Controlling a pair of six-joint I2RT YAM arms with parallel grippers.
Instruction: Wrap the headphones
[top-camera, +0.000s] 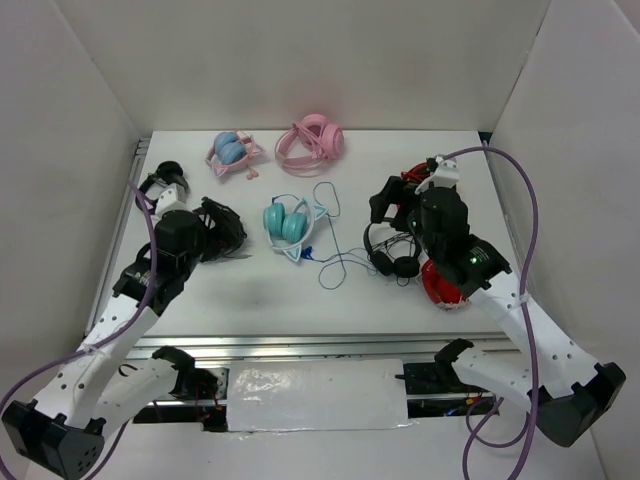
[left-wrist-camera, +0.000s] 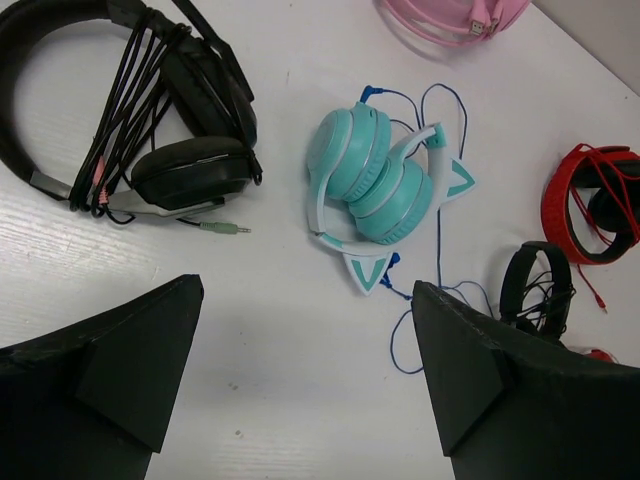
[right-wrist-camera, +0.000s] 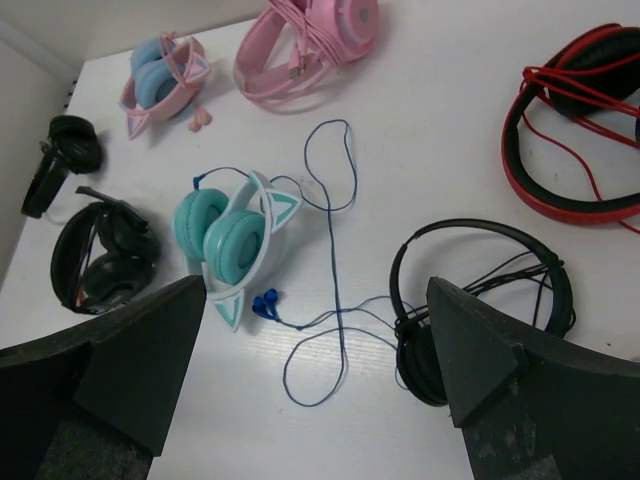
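The headphones (top-camera: 288, 222) are a teal cat-ear pair lying folded at the table's middle, also seen in the left wrist view (left-wrist-camera: 370, 180) and the right wrist view (right-wrist-camera: 225, 235). Their thin dark blue cable (top-camera: 330, 255) trails loose in loops to the right and near side (right-wrist-camera: 335, 250) (left-wrist-camera: 438, 230). My left gripper (top-camera: 222, 228) hovers left of them, open and empty (left-wrist-camera: 305, 290). My right gripper (top-camera: 388, 205) hovers to their right, open and empty (right-wrist-camera: 318, 285), with the cable loop below its gap.
Thin black headphones (right-wrist-camera: 480, 290) lie under my right finger, with a red pair (right-wrist-camera: 575, 130) beyond. A large black headset with wound cord (left-wrist-camera: 120, 100) sits by my left gripper. A pink-and-blue pair (top-camera: 232, 152) and an all-pink pair (top-camera: 312, 140) lie at the back. White walls enclose the table.
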